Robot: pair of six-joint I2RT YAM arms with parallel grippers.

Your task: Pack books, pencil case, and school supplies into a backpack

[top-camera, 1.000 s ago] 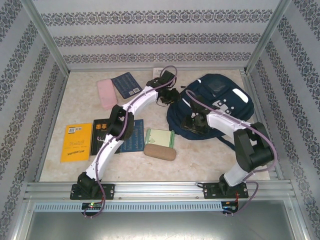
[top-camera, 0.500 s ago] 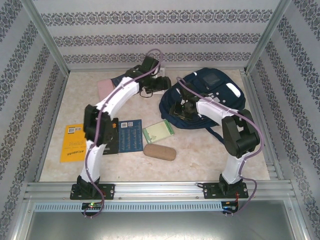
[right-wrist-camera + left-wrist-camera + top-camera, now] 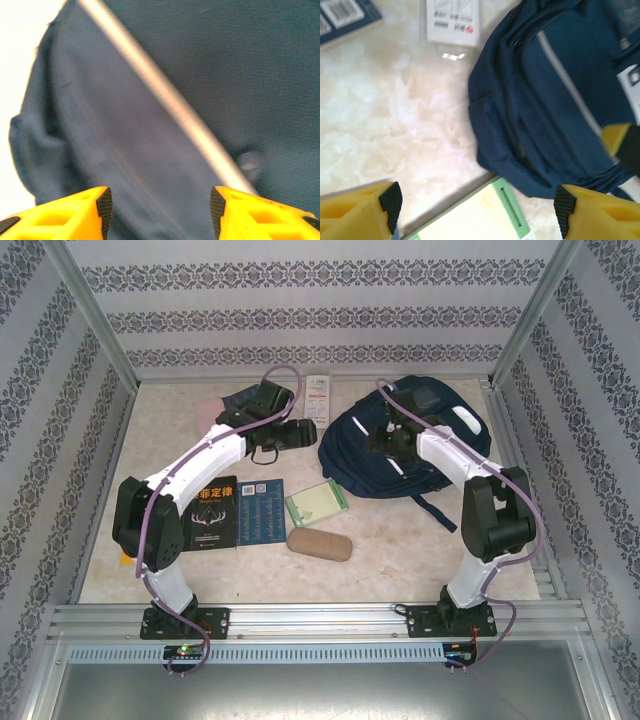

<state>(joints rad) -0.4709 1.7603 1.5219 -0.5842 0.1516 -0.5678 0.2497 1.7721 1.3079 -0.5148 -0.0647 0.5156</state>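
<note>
Both tools are spread: the left tool (image 3: 477,202) hangs over the bench (image 3: 395,115) just beside the backpack (image 3: 555,100), the right tool (image 3: 161,205) directly above its fabric.

A pale marbled tabletop (image 3: 400,550) sits enclosed by patterned striped walls (image 3: 320,310) and aluminium framing (image 3: 320,620).

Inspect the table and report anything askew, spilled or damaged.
Nothing looks spilled or damaged. The pale green notebook lies tilted, out of line with the black book and dark blue book lying side by side to its left. The backpack lies slumped flat with creased fabric, not upright.
</note>
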